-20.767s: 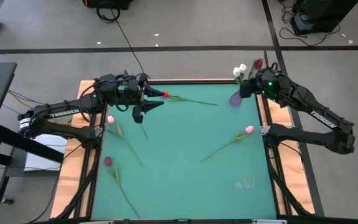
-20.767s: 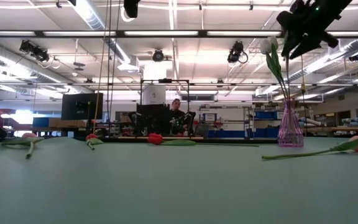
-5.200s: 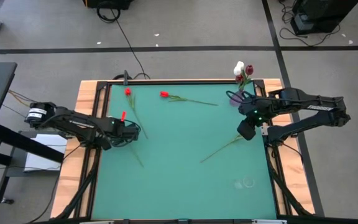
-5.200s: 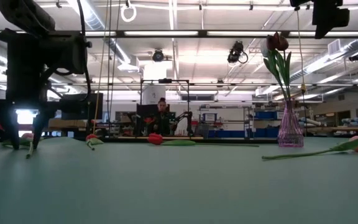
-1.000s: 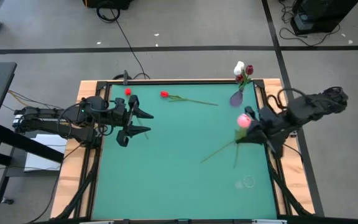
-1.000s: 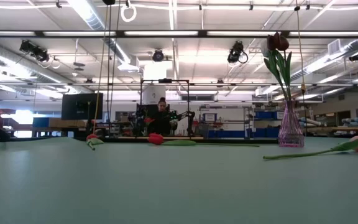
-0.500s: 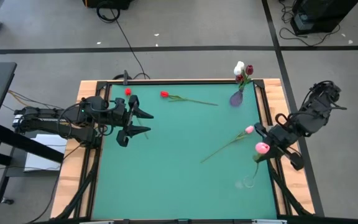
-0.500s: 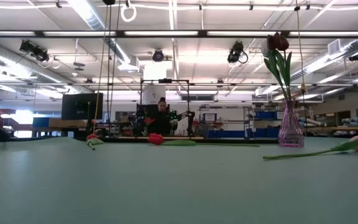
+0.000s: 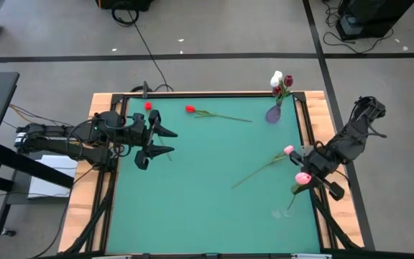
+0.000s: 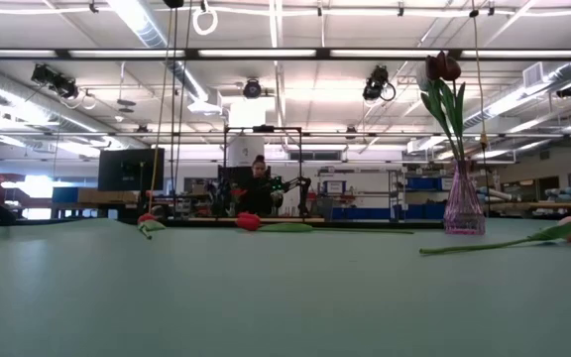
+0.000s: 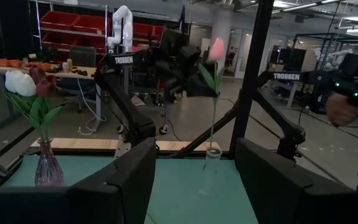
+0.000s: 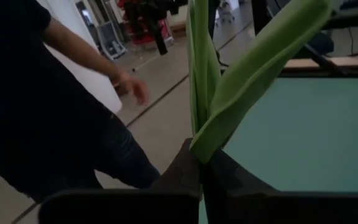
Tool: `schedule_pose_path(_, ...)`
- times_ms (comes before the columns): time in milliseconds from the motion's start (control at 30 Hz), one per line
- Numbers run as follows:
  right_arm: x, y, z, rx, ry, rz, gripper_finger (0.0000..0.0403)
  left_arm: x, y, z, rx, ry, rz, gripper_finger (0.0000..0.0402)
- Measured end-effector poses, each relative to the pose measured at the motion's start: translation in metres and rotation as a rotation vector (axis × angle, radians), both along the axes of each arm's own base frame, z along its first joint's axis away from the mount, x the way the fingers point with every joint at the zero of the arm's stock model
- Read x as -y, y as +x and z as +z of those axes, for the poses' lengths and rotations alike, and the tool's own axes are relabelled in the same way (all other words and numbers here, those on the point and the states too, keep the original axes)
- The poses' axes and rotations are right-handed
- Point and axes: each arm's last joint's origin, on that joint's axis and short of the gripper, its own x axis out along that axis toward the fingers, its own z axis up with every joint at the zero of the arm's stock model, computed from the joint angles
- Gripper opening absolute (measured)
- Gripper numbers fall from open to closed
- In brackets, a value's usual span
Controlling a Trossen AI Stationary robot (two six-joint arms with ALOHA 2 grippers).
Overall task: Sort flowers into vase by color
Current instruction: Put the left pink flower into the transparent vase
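My right gripper (image 9: 307, 173) hangs over the table's near right part, shut on a pink tulip (image 9: 302, 178). The tulip stands upright, and its stem runs down to a clear glass vase (image 11: 211, 173). A purple vase (image 9: 272, 114) at the far right corner holds white and dark red tulips. A second pink tulip (image 9: 287, 150) and a red tulip (image 9: 190, 109) lie flat on the green mat. Another red bud (image 9: 148, 106) lies at the far left. My left gripper (image 9: 172, 142) waits open above the mat's left side, with nothing between its fingers. My right gripper pinches the pink tulip's stem and leaves (image 12: 201, 146) between its two fingers, a little below the bud (image 11: 217, 48). The fingers lie across the stem. The tulip stands upright, its lower stem reaching the mouth of the clear vase (image 9: 286, 211).
A wooden frame (image 9: 99, 180) borders the green mat. A person (image 12: 48, 99) stands on the floor past the table's right side. The mat's middle and near left hold nothing.
My right gripper has carried the pink tulip toward the table's near right corner, over the clear vase. The tulip has turned more upright, and its stem's lower end now meets the clear vase.
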Motion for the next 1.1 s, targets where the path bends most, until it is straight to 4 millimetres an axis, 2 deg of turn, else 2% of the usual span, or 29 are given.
schedule_pose_path(300, -0.004, 0.004, -0.026, -0.064, -0.054, 0.001, 0.0075, 0.000, 0.000, 0.000, 0.000, 0.000, 0.000, 0.0228)
schedule_pose_path(600, -0.006, 0.002, -0.031, -0.214, 0.065, 0.055, 0.0152, 0.000, 0.000, 0.000, 0.000, 0.000, 0.000, 0.0228)
schedule_pose_path(933, -0.011, -0.006, -0.030, -0.574, 0.339, 0.274, 0.0160, 0.000, 0.000, 0.000, 0.000, 0.000, 0.000, 0.0228)
schedule_pose_path(1100, -0.010, -0.008, -0.024, -0.645, 0.456, 0.304, 0.0160, 0.000, 0.000, 0.000, 0.000, 0.000, 0.000, 0.0228)
